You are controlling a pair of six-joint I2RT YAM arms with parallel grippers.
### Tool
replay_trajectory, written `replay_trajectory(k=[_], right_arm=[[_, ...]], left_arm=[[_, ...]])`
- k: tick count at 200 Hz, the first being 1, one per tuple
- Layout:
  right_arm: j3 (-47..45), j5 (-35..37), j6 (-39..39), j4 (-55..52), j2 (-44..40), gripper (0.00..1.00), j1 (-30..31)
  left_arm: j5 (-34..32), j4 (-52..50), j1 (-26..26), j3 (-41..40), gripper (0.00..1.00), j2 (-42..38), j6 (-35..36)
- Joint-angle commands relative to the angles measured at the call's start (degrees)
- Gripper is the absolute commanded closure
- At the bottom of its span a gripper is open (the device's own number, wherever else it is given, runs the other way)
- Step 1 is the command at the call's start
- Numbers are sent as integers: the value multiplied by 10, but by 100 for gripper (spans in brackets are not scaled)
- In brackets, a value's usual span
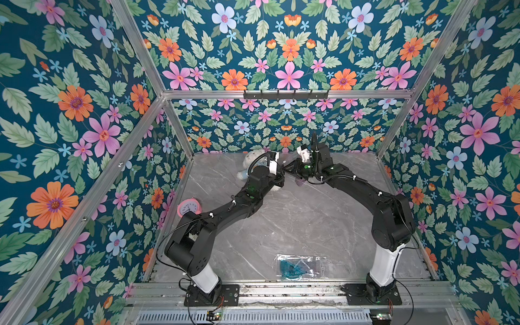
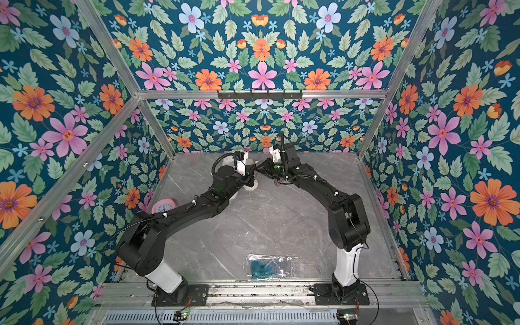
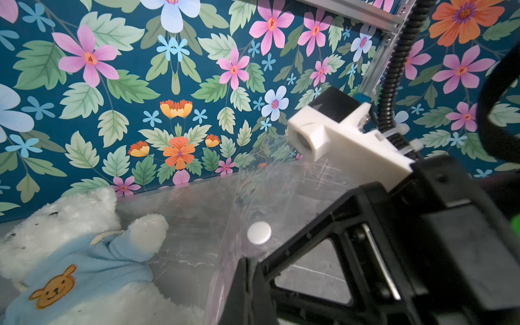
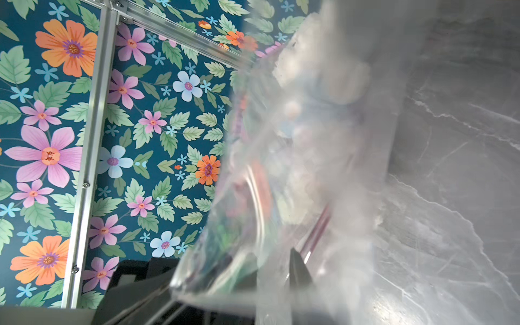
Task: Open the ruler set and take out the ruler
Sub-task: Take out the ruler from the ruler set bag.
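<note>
The ruler set is a clear plastic pouch (image 3: 281, 183) with a white snap button (image 3: 259, 232), held up over the far middle of the table. My left gripper (image 3: 250, 260) is shut on the pouch's edge just below the button. My right gripper (image 4: 273, 264) meets it tip to tip in both top views (image 1: 289, 168). Its fingers stand a little apart with blurred pouch film (image 4: 295, 140) between them. A pinkish ruler edge (image 4: 318, 225) shows through the film. A purplish piece (image 1: 301, 182) hangs below the right gripper.
A white plush bear (image 3: 70, 253) in a blue shirt lies at the back, just behind my left arm. A pink clock (image 1: 189, 207) stands by the left wall. Another clear pouch with blue rulers (image 1: 298, 270) lies near the front edge.
</note>
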Motion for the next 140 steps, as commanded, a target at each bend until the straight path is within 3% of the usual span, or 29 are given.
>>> replay_trajectory(k=[1, 80, 140], right_arm=[[-13, 5, 11, 1, -3, 74, 6], [-4, 2, 18, 5, 16, 68, 15], [10, -4, 34, 21, 40, 78, 14]], left_arm=[[-5, 24, 0, -2, 100, -10, 11], [0, 42, 0, 3, 100, 0, 3], [5, 36, 0, 15, 100, 13, 1]])
